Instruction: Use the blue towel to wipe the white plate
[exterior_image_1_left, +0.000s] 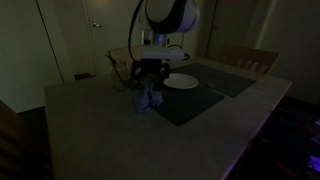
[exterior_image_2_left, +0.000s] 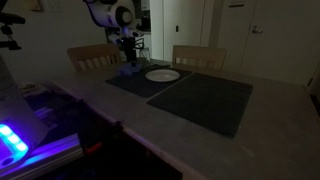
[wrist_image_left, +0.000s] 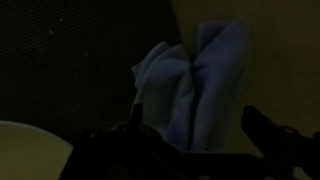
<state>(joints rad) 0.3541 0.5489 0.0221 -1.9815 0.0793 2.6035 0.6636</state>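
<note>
The blue towel (wrist_image_left: 195, 80) is seen bunched into raised folds, laid across the edge of a dark placemat (exterior_image_1_left: 195, 105) so that part of it rests on the bare table (exterior_image_1_left: 90, 115). It is placed just beside the white plate (exterior_image_2_left: 162, 75) and apart from it. In the wrist view only a pale arc of the plate's rim is shown, at the lower left corner. The gripper (wrist_image_left: 197, 135) is held directly over the towel, with its 2 fingers (wrist_image_left: 265, 132) spread apart, 1 to each side of the cloth. No clamping on the fabric can be made out, though contact is hard to judge in the dim light.

The step in hand is judged to be the pickup of the towel; no wiping has yet been done. For the next move, the jaws would need to be lowered and brought together on the raised folds. The cloth would then have to be carried sideways onto the plate.

By count, 1 towel, 1 plate, 2 placemats, 2 chairs (exterior_image_2_left: 198, 55) at the table's far side and 1 arm are seen.
</note>
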